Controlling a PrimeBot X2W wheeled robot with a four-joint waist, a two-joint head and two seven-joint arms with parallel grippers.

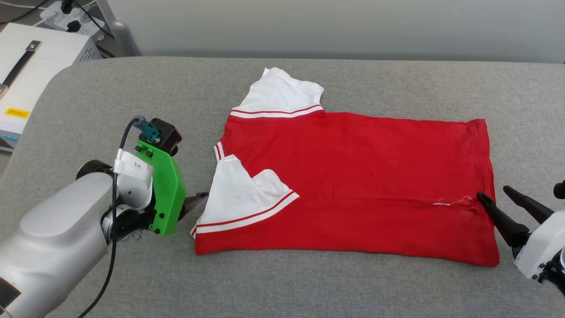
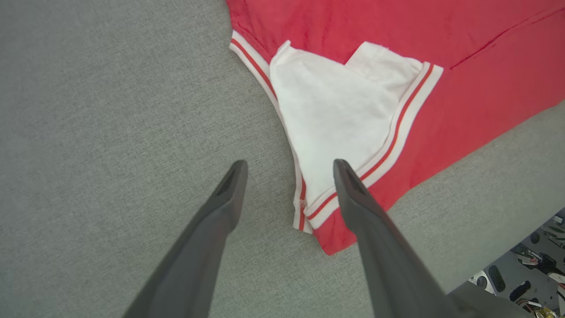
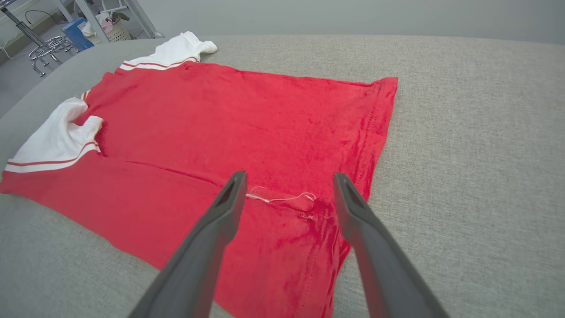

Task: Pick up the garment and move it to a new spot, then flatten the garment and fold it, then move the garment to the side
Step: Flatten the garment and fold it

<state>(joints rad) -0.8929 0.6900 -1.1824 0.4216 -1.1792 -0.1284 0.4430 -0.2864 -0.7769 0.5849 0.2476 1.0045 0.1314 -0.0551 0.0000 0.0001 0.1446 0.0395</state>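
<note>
Left gripper [image 2: 290, 165] has its fingers spread apart and empty. The neck-end corner of the garment [image 1: 353, 176] sits right between the tips, and the folded-in white sleeve [image 2: 344, 115] is just ahead. Right gripper [image 3: 289, 176] is spread and empty too, over the hem end, with a loose white thread [image 3: 278, 198] between its tips. My guess is the right one's waiting at the hem end while the left one moves at the neck end, getting ready for the next fold. The shirt lies flat on the grey tabletop [image 1: 309, 287] between them.

A big soft grey table [image 1: 309, 287] stretches from left to right. Behind it, on the far side, is a plain pale wall [image 1: 335, 26]. At the far left sits a white box [image 1: 53, 57] with a yellow sticker [image 1: 16, 113]. Beyond it lies a plug strip [image 1: 56, 15] with black cords. The light is bright and even.
</note>
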